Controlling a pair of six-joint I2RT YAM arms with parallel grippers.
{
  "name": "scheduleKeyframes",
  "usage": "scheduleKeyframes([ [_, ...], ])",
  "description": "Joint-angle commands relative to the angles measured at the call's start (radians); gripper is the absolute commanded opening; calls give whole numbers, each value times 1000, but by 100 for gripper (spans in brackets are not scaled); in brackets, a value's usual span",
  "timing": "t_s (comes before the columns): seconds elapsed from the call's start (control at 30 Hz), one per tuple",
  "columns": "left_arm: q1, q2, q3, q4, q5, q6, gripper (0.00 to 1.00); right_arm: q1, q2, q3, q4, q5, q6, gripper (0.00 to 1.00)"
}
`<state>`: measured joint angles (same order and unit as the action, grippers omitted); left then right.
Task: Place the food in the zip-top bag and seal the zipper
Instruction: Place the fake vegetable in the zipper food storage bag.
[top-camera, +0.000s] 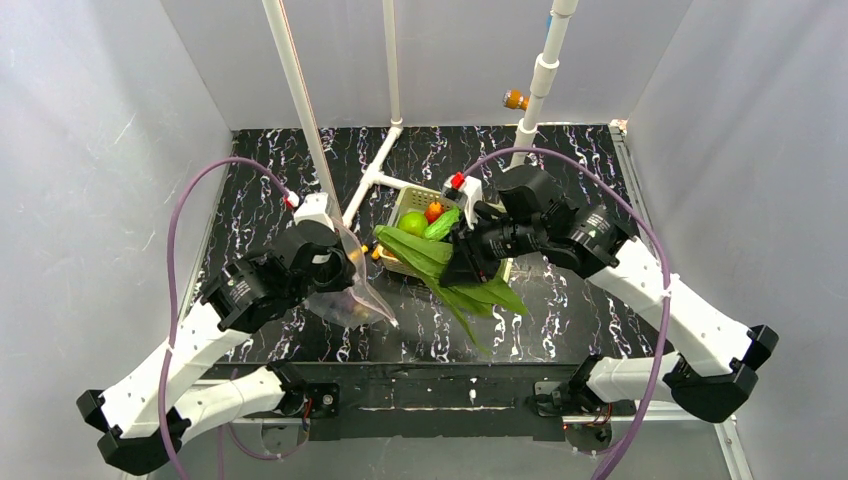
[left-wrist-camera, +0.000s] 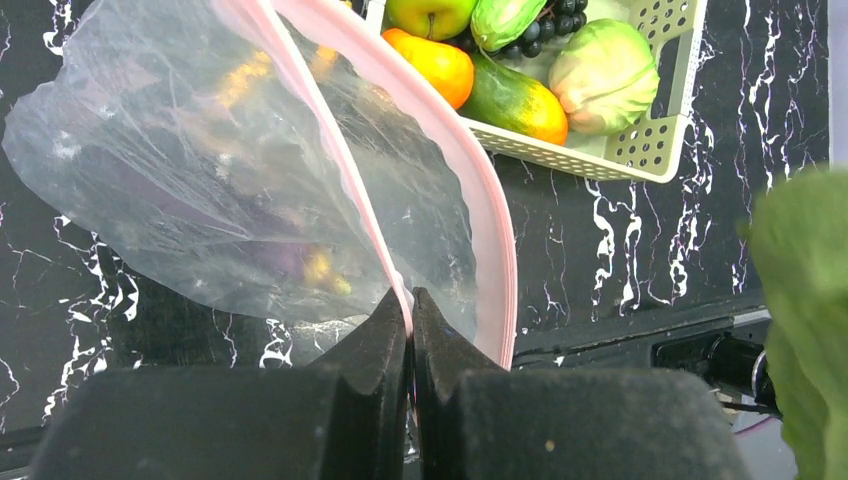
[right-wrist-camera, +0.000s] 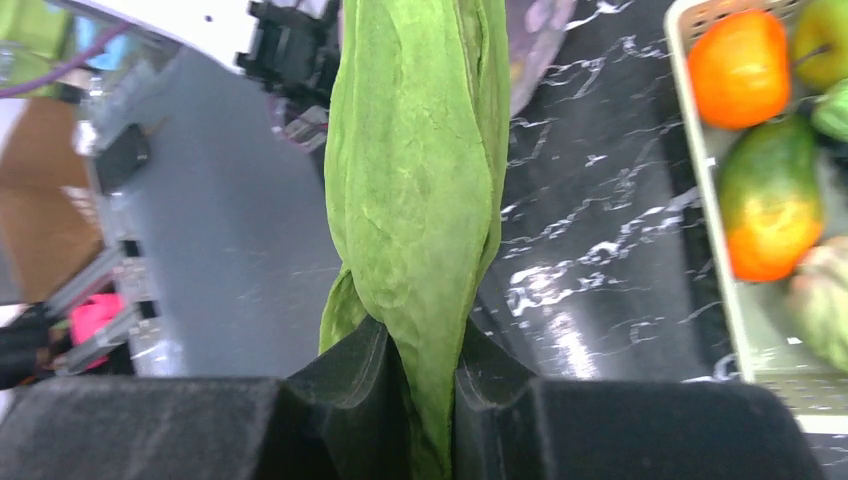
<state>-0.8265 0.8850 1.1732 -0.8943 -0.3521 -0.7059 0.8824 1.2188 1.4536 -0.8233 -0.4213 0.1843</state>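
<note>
The left tool (left-wrist-camera: 410, 298) pinched the bag (left-wrist-camera: 200, 180) at its zipper (left-wrist-camera: 478, 180), its mouth gaping; the right tool (right-wrist-camera: 420, 345) gripped the leaves (right-wrist-camera: 415, 150) near the basket (left-wrist-camera: 655, 120).

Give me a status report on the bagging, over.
Left gripper shut on zipper, bag mouth held open. Right gripper shut on green leaves, aloft beside basket. Cabbage in basket. Nothing seen between leaves and bag.

Black marbled tabletop (top-camera: 560, 320); grey walls (top-camera: 90, 150); white pipe frame (top-camera: 392, 60) at back.

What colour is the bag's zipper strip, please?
Pale pink zipper, clearest in the left wrist view.
</note>
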Motion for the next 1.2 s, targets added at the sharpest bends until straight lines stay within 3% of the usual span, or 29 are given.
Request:
scheduleKeyframes([
  [0.0,2,13,-3,46,-37,6,0,48,35,121,-79,-134,109,1],
  [0.3,3,-24,-46,101,-114,-47,0,149,111,194,-36,-124,376,1],
  [0.47,2,-44,-55,109,-124,-68,0,191,169,199,-46,10,454,1],
  [0.63,2,-75,-66,107,-109,-92,0,200,215,189,-62,100,469,1],
  [1.17,2,-126,-63,79,-125,-86,0,204,194,139,-44,106,470,1],
])
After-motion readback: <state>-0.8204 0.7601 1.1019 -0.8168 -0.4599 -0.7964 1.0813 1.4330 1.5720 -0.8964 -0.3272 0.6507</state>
